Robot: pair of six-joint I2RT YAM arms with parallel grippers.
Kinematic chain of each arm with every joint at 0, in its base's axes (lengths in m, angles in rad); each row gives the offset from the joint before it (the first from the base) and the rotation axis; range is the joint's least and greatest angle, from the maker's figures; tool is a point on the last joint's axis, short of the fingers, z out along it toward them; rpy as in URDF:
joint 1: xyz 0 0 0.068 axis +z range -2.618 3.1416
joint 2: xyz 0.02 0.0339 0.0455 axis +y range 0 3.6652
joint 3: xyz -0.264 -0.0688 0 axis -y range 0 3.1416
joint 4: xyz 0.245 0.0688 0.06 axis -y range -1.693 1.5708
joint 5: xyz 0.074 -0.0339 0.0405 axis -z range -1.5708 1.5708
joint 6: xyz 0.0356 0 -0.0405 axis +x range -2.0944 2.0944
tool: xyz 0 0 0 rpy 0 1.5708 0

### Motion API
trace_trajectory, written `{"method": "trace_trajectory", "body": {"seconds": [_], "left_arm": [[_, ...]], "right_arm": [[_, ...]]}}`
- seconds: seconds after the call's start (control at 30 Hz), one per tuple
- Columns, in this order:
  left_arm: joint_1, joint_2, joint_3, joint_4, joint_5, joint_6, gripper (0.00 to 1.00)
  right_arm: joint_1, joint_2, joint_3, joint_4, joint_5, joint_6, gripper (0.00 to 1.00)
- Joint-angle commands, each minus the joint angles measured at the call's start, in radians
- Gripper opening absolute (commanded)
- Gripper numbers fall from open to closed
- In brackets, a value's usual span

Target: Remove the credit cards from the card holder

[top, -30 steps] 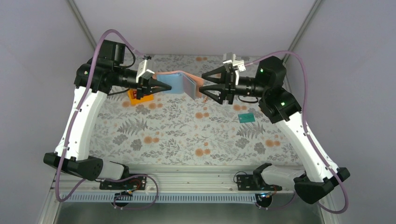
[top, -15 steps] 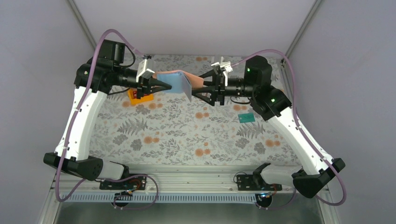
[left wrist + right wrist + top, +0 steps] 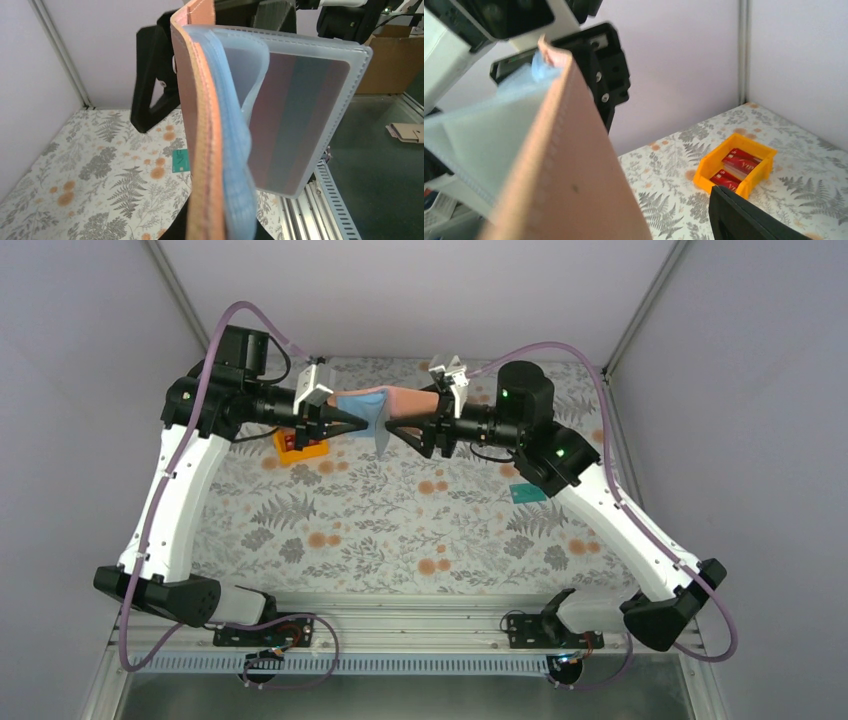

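One card holder (image 3: pixel 380 410) hangs open in the air above the middle of the counter's (image 3: pixel 400 530) far edge, between two grippers. The left gripper (image 3: pixel 340 422) is closed tight on its left side, the fingertips pinching the tan cover. The right gripper (image 3: pixel 405 430) comes in from the other side with its jaws apart around the tan flap. In the right wrist view one black finger (image 3: pixel 744 220) stands clear of the leather; the second is hidden behind it.

In the left wrist view the blue lining bulges and one frosted sleeve (image 3: pixel 300 115) fans out, with dull red and grey-green bands showing through. How many cards lie inside it I cannot tell.

One teal card (image 3: pixel 527 493) lies flat on the counter near the right edge. One orange tray (image 3: pixel 711 167) sits near the far left corner, holding a few red cards (image 3: pixel 738 162) — at least three, but the exact count is unclear.
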Motion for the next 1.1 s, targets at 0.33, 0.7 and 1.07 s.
{"method": "trace_trajectory", "body": {"seconds": [0.33,0.7,1.07], "left_arm": [[0.001,-0.007,-0.036,0.022,0.061,0.005,0.03],[0.001,0.001,-0.031,-0.009,0.088,0.046,0.03],[0.001,-0.004,-0.034,-0.025,0.097,0.063,0.08]], "right_arm": [[0.053,0.089,0.084,0.098,0.092,0.052,0.69],[0.066,0.061,0.083,0.067,0.056,-0.026,0.31],[0.06,0.025,0.097,-0.009,0.124,-0.072,0.04]]}}
